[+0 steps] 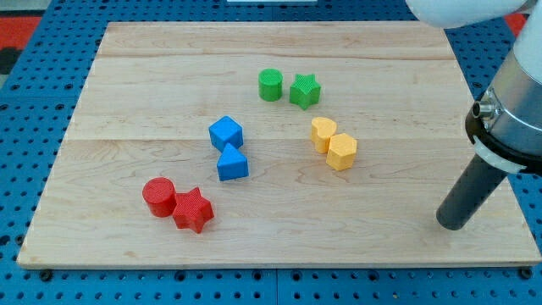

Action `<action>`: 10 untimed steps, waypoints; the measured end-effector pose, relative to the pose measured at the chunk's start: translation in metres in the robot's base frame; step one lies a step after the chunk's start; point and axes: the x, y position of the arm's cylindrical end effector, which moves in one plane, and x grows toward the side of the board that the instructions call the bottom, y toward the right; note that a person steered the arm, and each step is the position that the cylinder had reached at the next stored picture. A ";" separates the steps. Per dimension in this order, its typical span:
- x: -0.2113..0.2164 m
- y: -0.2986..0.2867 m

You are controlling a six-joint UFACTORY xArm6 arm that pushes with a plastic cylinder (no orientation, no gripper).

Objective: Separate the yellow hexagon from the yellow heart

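Observation:
The yellow hexagon point(342, 152) lies right of the board's middle. The yellow heart point(322, 133) touches it on its upper left side. My tip point(452, 224) rests on the board near the right edge, well to the lower right of the yellow pair and apart from every block.
A green cylinder point(270, 85) and a green star point(304, 91) sit together above the yellow pair. A blue cube point(226, 133) and a blue triangle point(232, 163) sit left of the middle. A red cylinder point(158, 196) and a red star point(193, 209) sit lower left. The wooden board point(127, 102) ends just right of my tip.

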 end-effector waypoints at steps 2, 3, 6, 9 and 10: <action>-0.076 0.001; -0.157 -0.001; -0.179 -0.176; -0.073 -0.123; -0.039 -0.088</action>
